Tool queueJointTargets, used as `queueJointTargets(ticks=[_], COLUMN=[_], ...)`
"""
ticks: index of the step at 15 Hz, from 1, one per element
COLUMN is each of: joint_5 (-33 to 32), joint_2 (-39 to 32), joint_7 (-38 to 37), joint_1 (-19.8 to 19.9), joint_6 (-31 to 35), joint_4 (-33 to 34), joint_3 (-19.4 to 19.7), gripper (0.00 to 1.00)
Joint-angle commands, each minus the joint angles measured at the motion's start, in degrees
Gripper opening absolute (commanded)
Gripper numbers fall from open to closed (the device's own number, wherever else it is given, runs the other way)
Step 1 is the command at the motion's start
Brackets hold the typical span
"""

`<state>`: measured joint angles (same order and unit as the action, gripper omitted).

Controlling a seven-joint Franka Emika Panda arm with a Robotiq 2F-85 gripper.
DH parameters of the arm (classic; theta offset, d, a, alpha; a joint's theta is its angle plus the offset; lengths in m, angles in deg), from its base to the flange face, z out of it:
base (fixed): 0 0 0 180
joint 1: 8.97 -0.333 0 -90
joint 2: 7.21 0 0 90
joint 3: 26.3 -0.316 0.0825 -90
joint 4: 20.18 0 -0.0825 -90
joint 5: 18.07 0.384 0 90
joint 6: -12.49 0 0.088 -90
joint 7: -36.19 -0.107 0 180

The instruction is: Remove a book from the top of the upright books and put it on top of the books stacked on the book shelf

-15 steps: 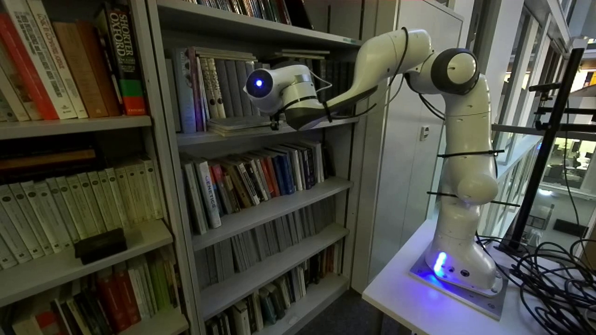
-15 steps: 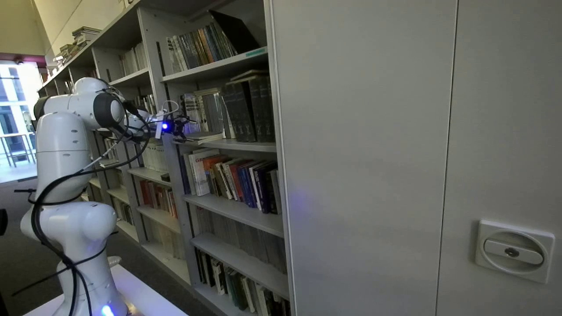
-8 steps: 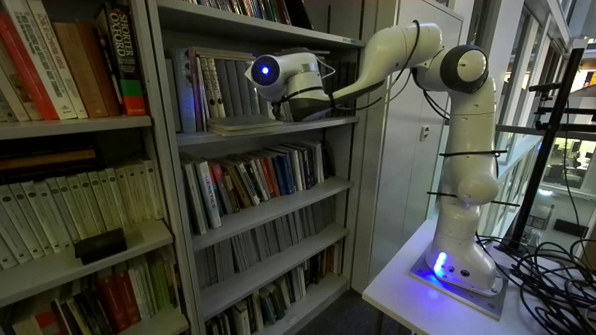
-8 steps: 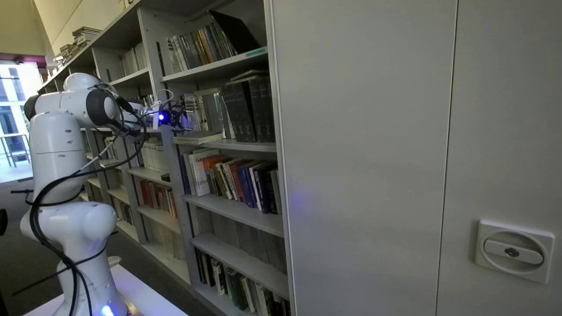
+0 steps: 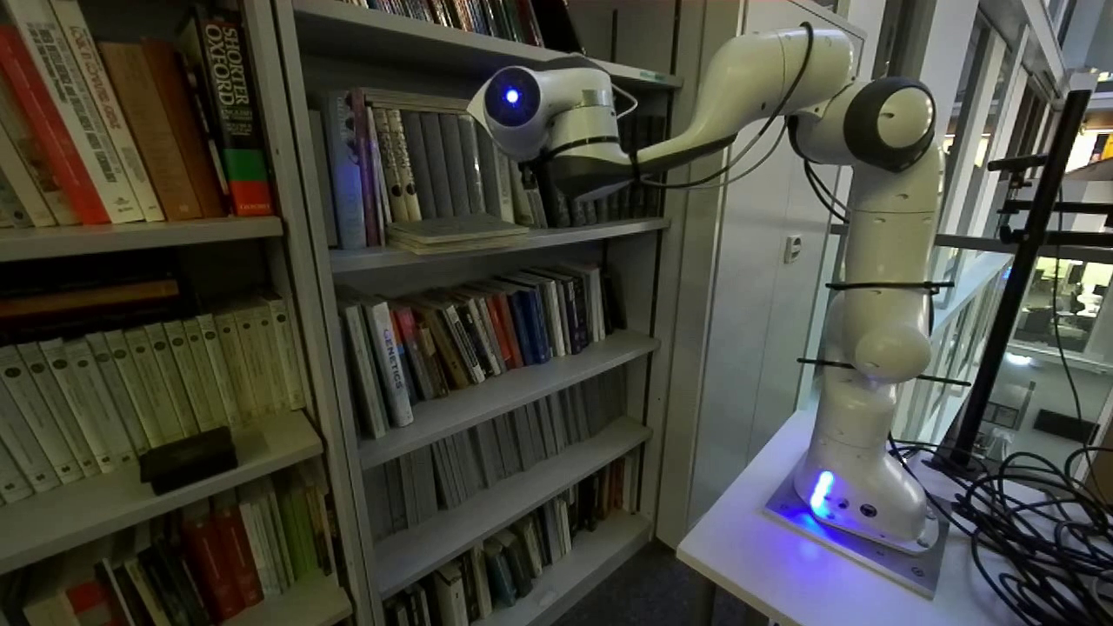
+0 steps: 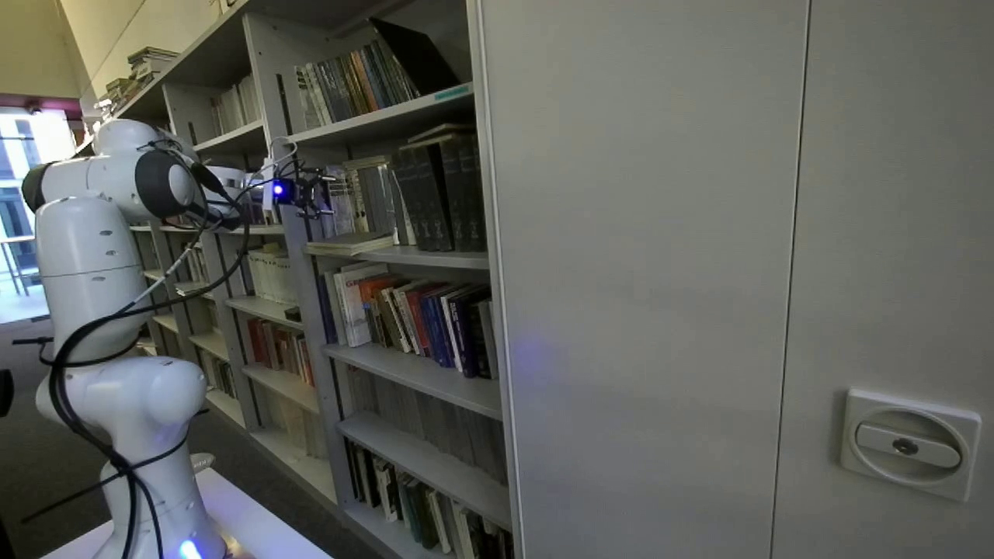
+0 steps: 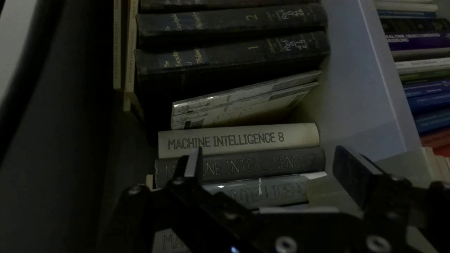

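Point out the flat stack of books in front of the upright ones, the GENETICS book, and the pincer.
Flat stack of books (image 5: 456,229): in an exterior view, its top cover.
GENETICS book (image 5: 393,363): in an exterior view, its spine.
Pincer (image 7: 268,160): in the wrist view, midway between its open fingertips.

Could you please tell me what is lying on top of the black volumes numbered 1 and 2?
Two thin pale books lie flat on the black volumes, one above the other. The parts of the volumes' tops directly beneath them are covered.
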<state>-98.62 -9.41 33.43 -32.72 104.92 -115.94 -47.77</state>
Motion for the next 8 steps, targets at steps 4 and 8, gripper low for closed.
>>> queueJointTargets(ticks=[4,8], joint_5=[14.8,27.6], joint_2=[5.9,6.2], joint_7=[10.1,20.1], joint_1=[0.9,0.7], joint_6=[9.1,7.4], joint_4=[-3.9,-4.2], joint_3=[0.0,-0.1], gripper=[1.0,1.0])
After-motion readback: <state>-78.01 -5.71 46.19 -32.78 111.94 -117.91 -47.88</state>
